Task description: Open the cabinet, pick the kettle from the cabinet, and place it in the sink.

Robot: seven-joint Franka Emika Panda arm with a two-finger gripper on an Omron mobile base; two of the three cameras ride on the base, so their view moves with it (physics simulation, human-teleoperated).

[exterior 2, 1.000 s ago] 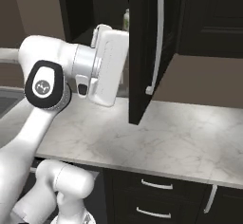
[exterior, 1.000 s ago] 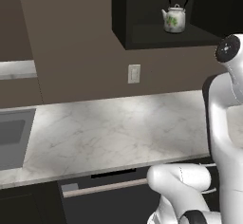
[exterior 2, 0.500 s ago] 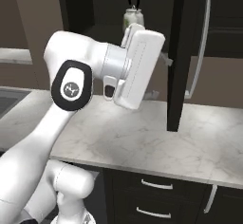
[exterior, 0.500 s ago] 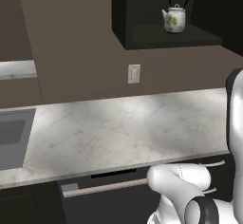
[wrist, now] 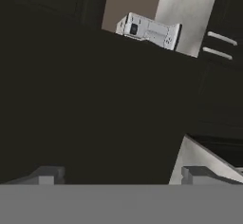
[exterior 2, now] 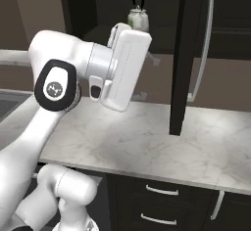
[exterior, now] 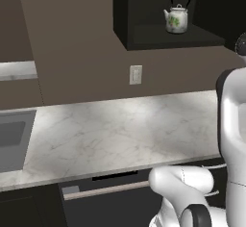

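Note:
The black cabinet (exterior: 144,38) stands open, its door (exterior 2: 182,63) swung out edge-on with the long silver handle (exterior 2: 205,39) on its far side. The white kettle (exterior: 177,18) with green leaves sits upright on the shelf; in the right base view the kettle (exterior 2: 138,18) shows just above my white hand (exterior 2: 125,68). My gripper (wrist: 123,174) is open, fingertips (wrist: 47,174) wide apart with nothing between them, facing a dark cabinet panel. The grey sink (exterior: 12,139) lies at the counter's far left.
The white marble counter (exterior: 120,130) runs below the cabinet, with a wall outlet (exterior: 136,74) behind it. Black base drawers (exterior 2: 162,191) with short handles sit under the counter. The open door juts out over the counter beside my hand.
The cabinet door has swung further open to the right. My hand followed it right and up, then eased back a little to the left, off the door's inner face.

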